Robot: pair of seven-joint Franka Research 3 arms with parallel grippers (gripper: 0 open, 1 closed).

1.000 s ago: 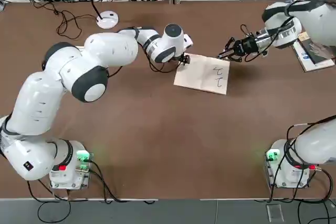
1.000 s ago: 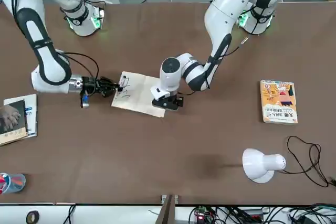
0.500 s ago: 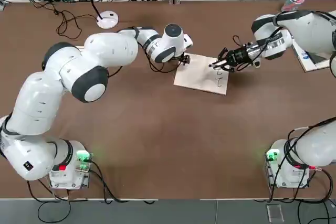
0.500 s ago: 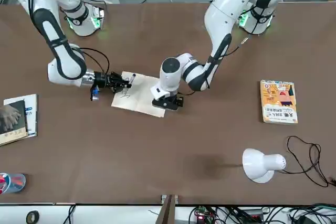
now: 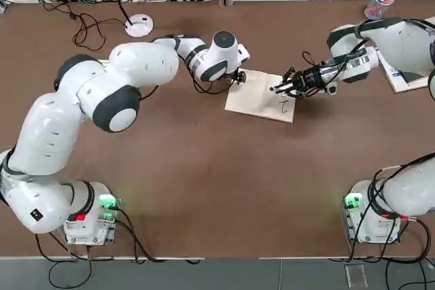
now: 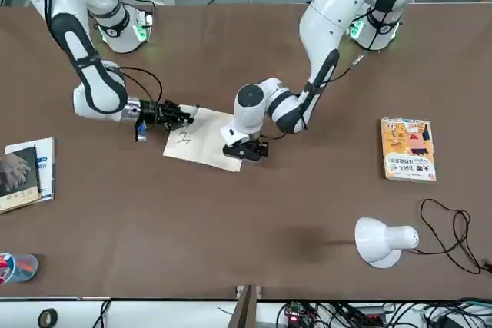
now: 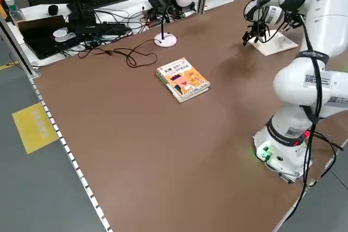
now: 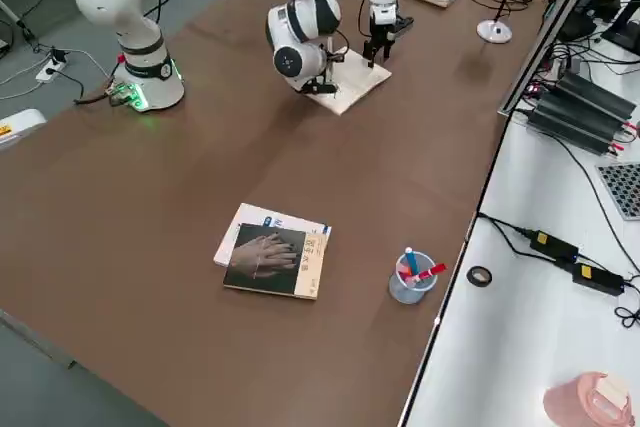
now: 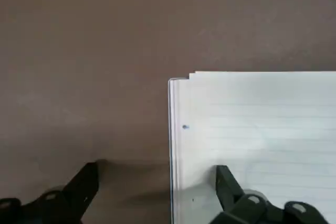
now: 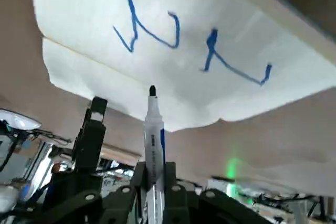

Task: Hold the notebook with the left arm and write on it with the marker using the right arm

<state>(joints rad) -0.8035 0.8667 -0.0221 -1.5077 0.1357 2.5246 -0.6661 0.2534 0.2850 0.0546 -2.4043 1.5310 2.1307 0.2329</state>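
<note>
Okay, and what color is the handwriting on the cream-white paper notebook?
Blue, clearest in the right wrist view.

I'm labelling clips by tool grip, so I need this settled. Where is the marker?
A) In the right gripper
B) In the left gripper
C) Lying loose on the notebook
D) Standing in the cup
A: the right wrist view shows the marker clamped between the fingers of the right gripper, its dark tip pointing toward the notebook.
</note>
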